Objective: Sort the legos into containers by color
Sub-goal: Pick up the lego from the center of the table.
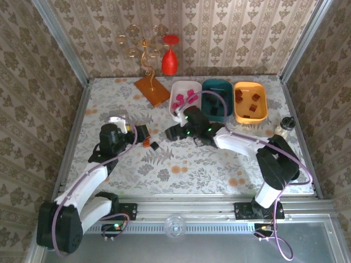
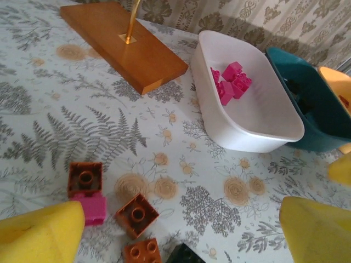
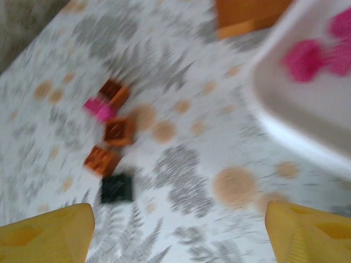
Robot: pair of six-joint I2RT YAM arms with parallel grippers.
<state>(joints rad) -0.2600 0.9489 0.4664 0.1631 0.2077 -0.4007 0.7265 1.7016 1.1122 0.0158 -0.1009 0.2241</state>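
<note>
At the back of the bench [image 1: 181, 170] a red wine glass [image 1: 170, 57] hangs upside down from a gold ringed stand [image 1: 143, 46]; the stand's flat orange-brown base [image 1: 152, 89] lies just beside the white tray [image 1: 174, 90]; a small clear jar [image 1: 285, 126] sits near the right edge, well apart from the rest. The three containers sit in a row: the white tray, the teal tray [image 1: 216, 83] and the orange-yellow tray [image 1: 263, 107]; pink legos [image 1: 186, 97] lie in the white one and brown legos [image 1: 248, 101] in the orange-yellow one; the teal one holds dark blocks that are hard to make out. From above, the right arm's wrist reaches over the near end of the white tray and hides part of it.

The loose legos sit in a small cluster on the bench, near the white tray; the left wrist view shows three brown blocks [image 2: 137, 215], a pink block [image 2: 90, 208] touching one of them, and a black block [image 2: 184, 255] at the bottom edge.

The left pincer [image 2: 178, 233] hangs well above this cluster, its yellow pads [image 2: 38, 235] spread wide, with nothing between them. The right pincer [image 3: 178, 235] is also spread wide and holds nothing; its view is blurred, with the cluster ahead of its pads [image 3: 310, 233] and the white tray to one side.
</note>
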